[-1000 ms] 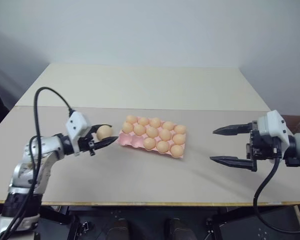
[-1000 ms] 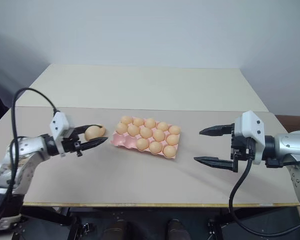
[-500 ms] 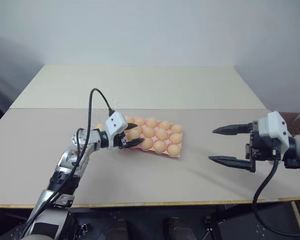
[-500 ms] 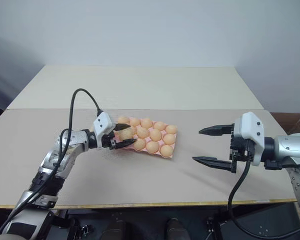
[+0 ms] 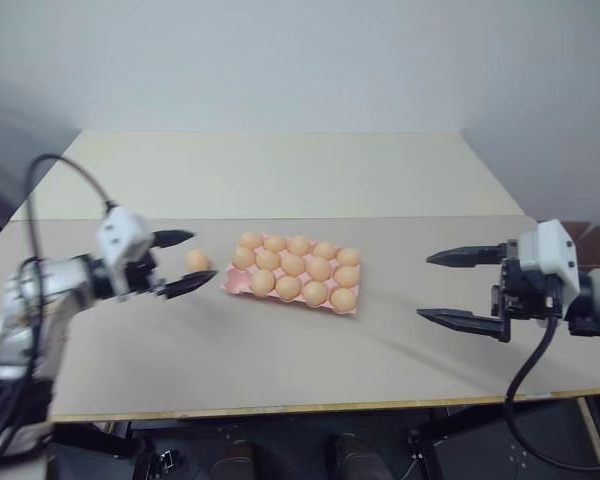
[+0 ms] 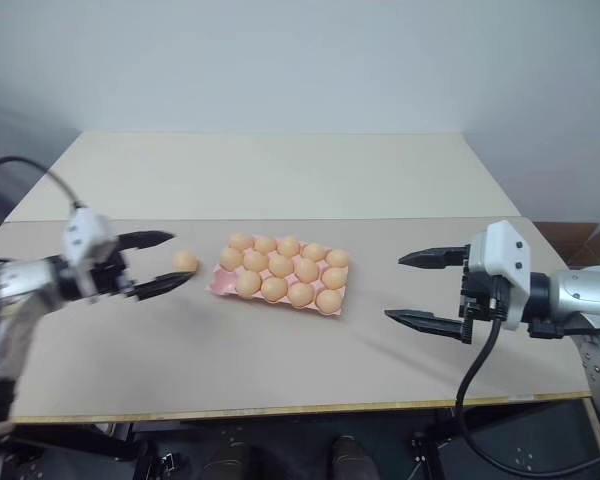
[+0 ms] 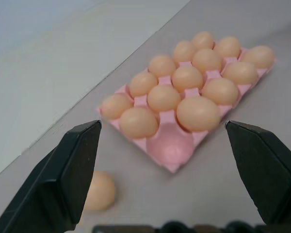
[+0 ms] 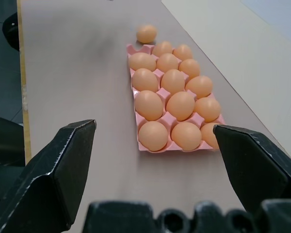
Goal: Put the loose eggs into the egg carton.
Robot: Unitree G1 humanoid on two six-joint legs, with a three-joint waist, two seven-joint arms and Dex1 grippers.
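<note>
Partly behind left hand (image 7: pixel 169 160): loose egg (image 7: pixel 99 191).

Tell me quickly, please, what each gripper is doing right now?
Left gripper: jaws open, holding nothing; a loose egg lies on the table between them.
Right gripper: jaws open, empty.

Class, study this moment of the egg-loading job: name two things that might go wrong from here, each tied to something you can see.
1. A loose egg lies on the table beside the carton, between the open left tool's fingers; a nudge may roll it away.
2. One cup is empty, hemmed by eggs; placing there risks knocking neighbours.
</note>
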